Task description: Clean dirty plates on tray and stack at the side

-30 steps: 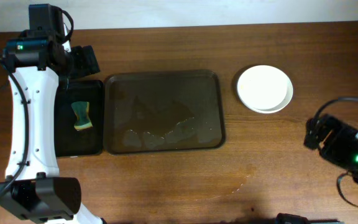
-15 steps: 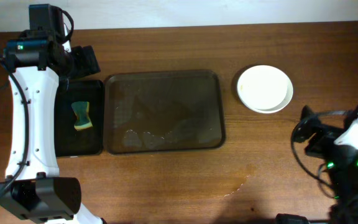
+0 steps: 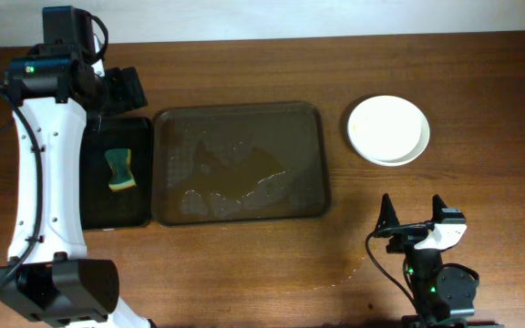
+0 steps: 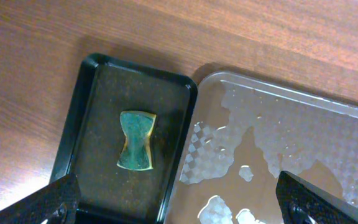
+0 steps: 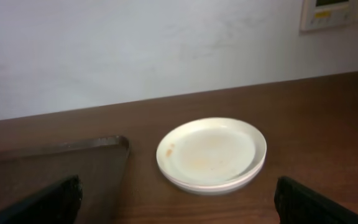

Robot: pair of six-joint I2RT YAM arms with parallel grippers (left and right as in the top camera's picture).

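Note:
The white plates (image 3: 388, 129) sit stacked on the table to the right of the dark brown tray (image 3: 310, 159); the tray holds only wet patches. The stack also shows in the right wrist view (image 5: 211, 152), its top plate with faint orange streaks. My right gripper (image 3: 417, 216) is open and empty near the front of the table, below the stack, and shows open in its own view (image 5: 178, 200). My left gripper (image 4: 179, 202) is open and empty, high above the boundary between the black tray and the brown tray (image 4: 303, 143).
A smaller black tray (image 3: 94, 196) lies left of the brown tray and holds a green-and-yellow sponge (image 3: 120, 170), also seen in the left wrist view (image 4: 137, 140). The left arm's white links run along the table's left side. A wall stands behind the table.
My right arm has swung from the right edge toward the front centre-right of the table and now points at the plate stack. The left arm and the plates have not moved.

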